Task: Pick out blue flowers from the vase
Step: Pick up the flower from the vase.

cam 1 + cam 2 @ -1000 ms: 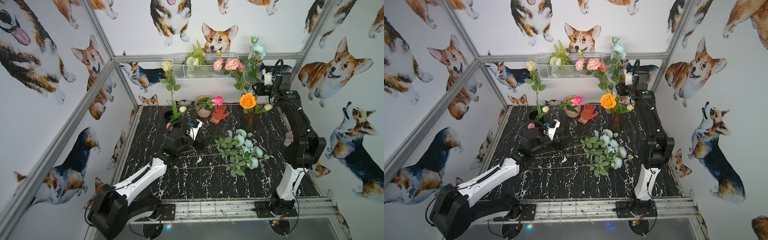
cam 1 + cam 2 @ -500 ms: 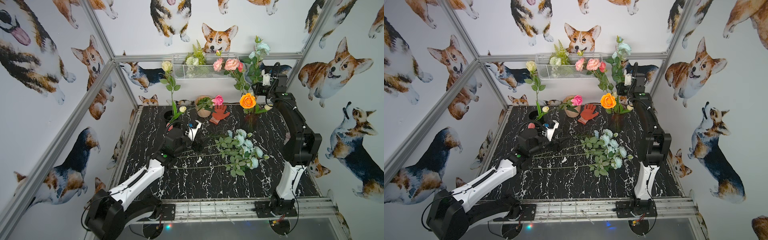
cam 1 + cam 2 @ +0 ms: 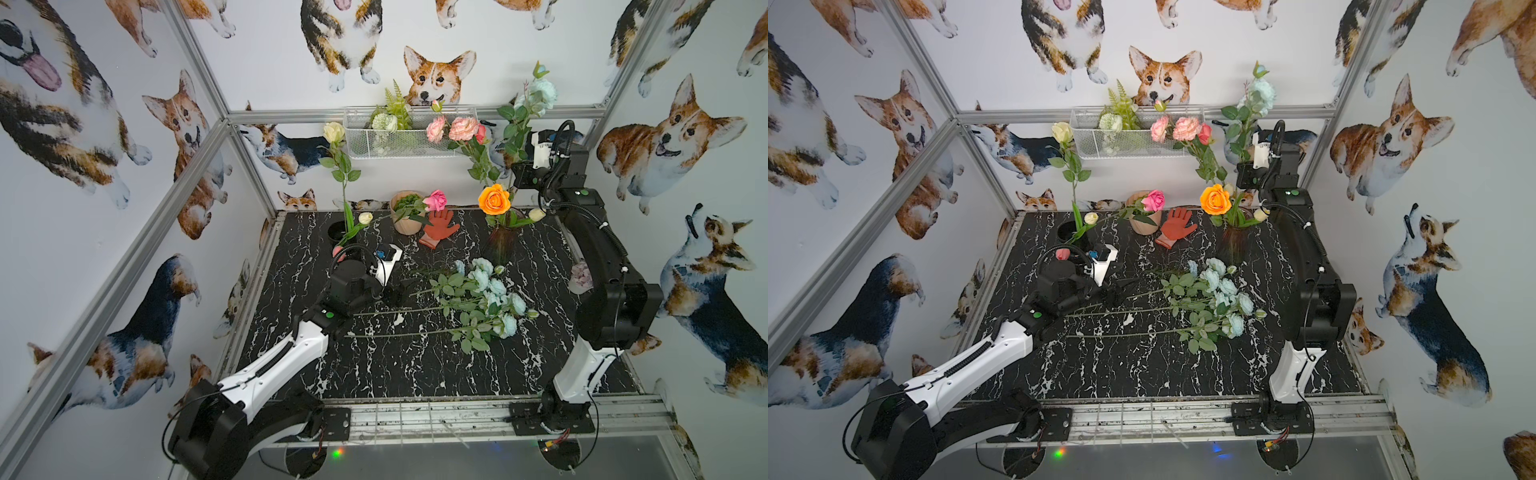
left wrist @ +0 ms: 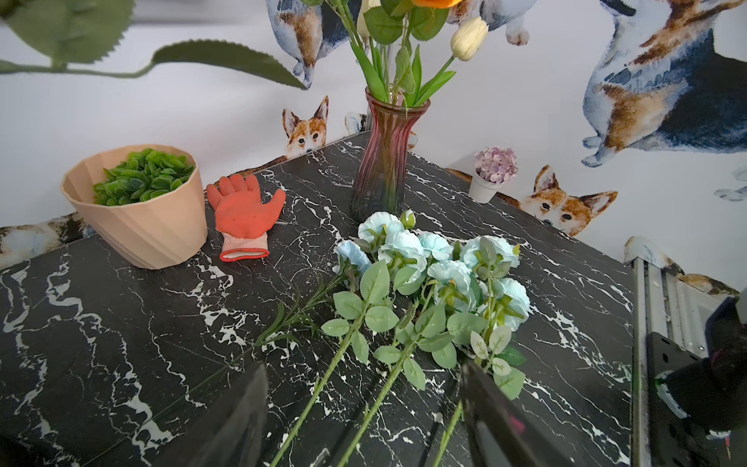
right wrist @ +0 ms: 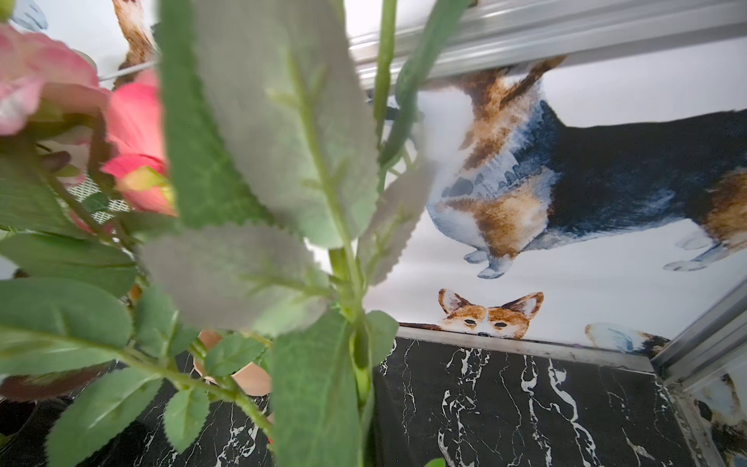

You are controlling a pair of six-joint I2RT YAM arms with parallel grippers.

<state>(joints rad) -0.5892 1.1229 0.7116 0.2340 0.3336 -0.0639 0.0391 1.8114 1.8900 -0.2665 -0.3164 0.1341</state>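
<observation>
Our right gripper (image 3: 514, 172) is clamped tight on the leafy stem of one tall blue flower (image 3: 542, 92), which stands above the vase (image 3: 500, 243) beside the pink blooms (image 3: 461, 128) and the orange rose (image 3: 493, 199); we cannot tell whether its foot is clear of the vase. Our left gripper (image 4: 364, 416) hangs low, jaws wide apart and empty, over the bare stems of the other blue flowers (image 4: 436, 258) lying on the table (image 4: 121, 364).

Left gripper (image 4: 364, 368) hovers low, jaws apart; right gripper (image 3: 514, 176), raised high at the back, is closed.
</observation>
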